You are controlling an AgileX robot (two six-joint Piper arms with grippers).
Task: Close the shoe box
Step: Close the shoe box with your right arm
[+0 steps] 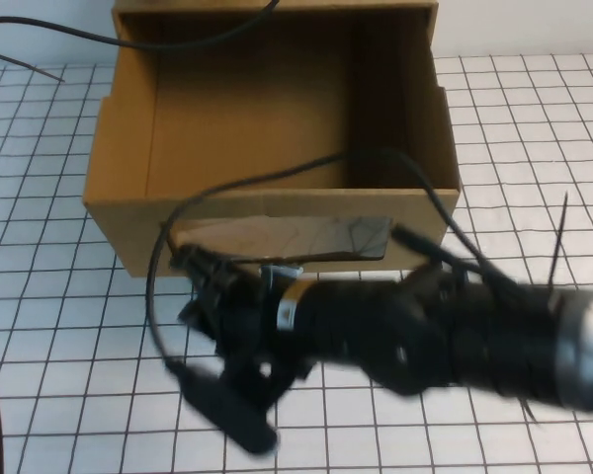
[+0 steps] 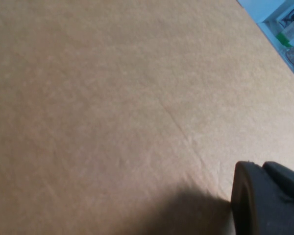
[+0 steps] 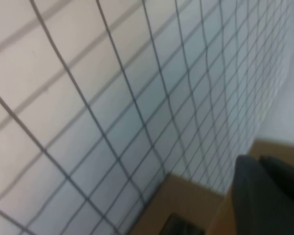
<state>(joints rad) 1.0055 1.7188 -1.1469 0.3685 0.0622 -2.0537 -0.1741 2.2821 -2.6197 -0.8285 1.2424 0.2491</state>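
Note:
The shoe box (image 1: 128, 188) is a brown cardboard box standing open at the top on the gridded table, with a clear window (image 1: 296, 237) on its front wall. A small pale piece (image 1: 282, 270) shows just below the window. My right arm reaches across from the right, and my right gripper (image 1: 210, 286) is low in front of the box's front wall, near its left part. In the right wrist view, a dark part of this gripper (image 3: 269, 196) is beside a box corner (image 3: 186, 205). My left gripper (image 2: 264, 200) is very close to a plain cardboard surface (image 2: 112, 98); it is out of the high view.
White table with a grid pattern (image 1: 59, 375) surrounds the box. Black cables (image 1: 277, 178) run over the box's front rim and another crosses its back left corner (image 1: 128, 41). A thin dark rod (image 1: 558, 237) sticks up at the right.

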